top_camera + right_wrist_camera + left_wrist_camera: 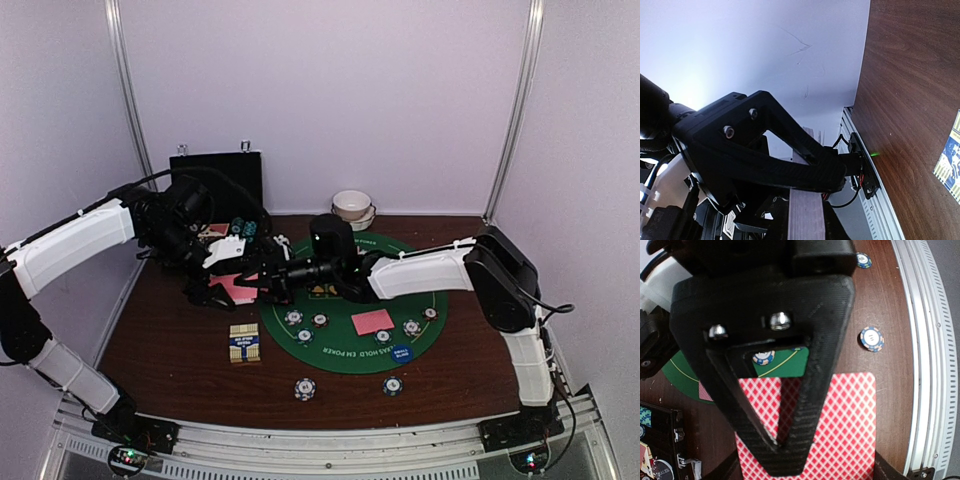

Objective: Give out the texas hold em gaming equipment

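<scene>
- Well, left claw [787, 462] looks clamped on the card [850, 425] stack, right claw [805, 185] seems to be pinching it too.
- Thick, slick stack; I'd grab near a short edge, gently.

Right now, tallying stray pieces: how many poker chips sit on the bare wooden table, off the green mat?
2: the left poker chip and the right poker chip both lie on the wooden table, just off the green mat on its robot-facing side. Others may be hidden.
</scene>
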Robot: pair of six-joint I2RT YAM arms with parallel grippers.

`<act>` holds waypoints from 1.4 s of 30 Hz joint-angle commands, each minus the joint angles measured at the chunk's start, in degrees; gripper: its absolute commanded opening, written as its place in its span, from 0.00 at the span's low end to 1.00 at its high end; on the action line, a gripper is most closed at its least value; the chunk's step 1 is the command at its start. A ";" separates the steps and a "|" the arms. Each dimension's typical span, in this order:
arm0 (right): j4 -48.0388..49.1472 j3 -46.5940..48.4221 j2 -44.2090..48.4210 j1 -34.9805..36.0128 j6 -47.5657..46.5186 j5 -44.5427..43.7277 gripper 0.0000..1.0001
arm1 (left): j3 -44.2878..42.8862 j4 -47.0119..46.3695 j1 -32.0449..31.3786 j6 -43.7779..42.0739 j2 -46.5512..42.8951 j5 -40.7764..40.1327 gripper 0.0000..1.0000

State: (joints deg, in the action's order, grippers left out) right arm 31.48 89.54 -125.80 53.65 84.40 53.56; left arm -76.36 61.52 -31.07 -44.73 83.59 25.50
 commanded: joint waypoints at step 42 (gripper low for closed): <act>-30.56 3.90 6.66 0.43 -18.88 -4.87 0.47 | -1.79 -1.60 0.40 0.35 -0.49 1.67 0.52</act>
State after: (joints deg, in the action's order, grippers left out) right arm 5.26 94.80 -122.02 54.50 67.96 49.76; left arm -76.38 61.47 -31.07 -44.91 83.92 25.63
